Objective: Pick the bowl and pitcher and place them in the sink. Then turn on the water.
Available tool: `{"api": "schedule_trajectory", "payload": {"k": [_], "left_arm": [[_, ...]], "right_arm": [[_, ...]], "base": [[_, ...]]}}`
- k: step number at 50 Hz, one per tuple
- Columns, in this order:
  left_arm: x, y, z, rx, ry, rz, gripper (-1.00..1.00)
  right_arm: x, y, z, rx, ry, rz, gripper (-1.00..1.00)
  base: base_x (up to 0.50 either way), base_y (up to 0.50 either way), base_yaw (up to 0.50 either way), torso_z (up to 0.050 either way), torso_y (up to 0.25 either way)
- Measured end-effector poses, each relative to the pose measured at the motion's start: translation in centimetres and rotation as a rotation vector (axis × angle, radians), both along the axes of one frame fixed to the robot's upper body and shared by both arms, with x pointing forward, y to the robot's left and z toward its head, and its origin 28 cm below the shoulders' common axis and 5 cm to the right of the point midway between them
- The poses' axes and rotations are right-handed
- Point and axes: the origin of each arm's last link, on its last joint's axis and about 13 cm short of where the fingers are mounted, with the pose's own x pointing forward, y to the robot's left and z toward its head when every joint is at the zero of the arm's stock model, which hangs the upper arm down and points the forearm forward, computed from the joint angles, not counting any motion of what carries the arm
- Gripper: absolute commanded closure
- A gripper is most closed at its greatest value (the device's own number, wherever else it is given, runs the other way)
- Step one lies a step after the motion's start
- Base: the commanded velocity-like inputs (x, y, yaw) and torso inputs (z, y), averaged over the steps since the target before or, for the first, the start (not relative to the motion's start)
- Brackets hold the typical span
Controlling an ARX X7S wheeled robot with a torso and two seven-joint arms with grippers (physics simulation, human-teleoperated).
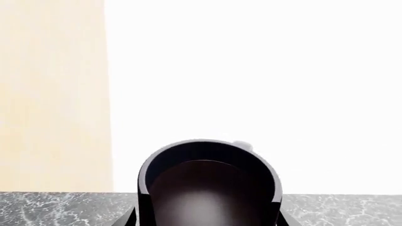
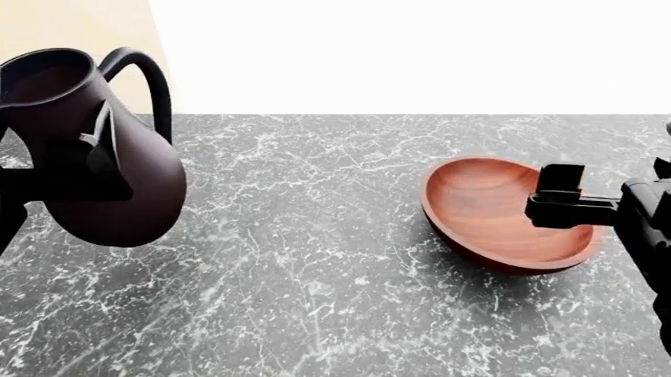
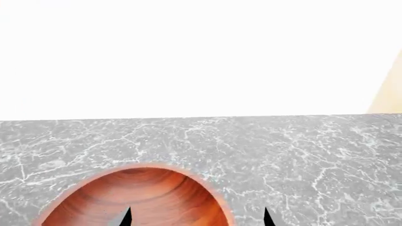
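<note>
The dark pitcher [image 2: 105, 169] hangs tilted above the marbled counter [image 2: 314, 259] at the far left. My left gripper [image 2: 97, 149] is shut on its body. In the left wrist view the pitcher's open mouth [image 1: 210, 183] fills the space between my fingers [image 1: 139, 207]. The reddish-brown wooden bowl [image 2: 493, 208] sits at the right and looks tilted. My right gripper [image 2: 554, 196] reaches over its right rim. In the right wrist view the jaws stand apart, one tip over the bowl's inside [image 3: 144, 197] and the other outside the rim. The sink and water are out of view.
The marbled counter runs back to a bright white wall [image 2: 419, 55]. A cream wall panel [image 2: 63, 23] stands at the far left. The stretch of counter between pitcher and bowl shows only stone.
</note>
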Motion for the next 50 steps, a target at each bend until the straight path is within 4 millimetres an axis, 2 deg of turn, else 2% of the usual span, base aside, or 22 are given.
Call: {"api": "schedule_trajectory", "payload": {"k": [24,35,50], "left_arm": [[-0.6,-0.3,0.3,0.023,-0.010,-0.012,1.00],[-0.6,-0.3,0.3,0.025,-0.007,-0.014,1.00],[-0.6,-0.4,0.1,0.027,-0.004,-0.020,1.00]], "right_arm": [[2.2,-3.5,-1.6,0.228,0.187,-0.164,-1.00],[3.1,-4.0,-2.4,0.265,0.225,-0.177,-1.00],[4.1,-3.7,-3.5,0.297,0.254,-0.143,-1.00]], "base": [[0.00,0.00,0.00,0.001,0.002],[0.00,0.00,0.00,0.001,0.001],[0.00,0.00,0.00,0.001,0.002]]}}
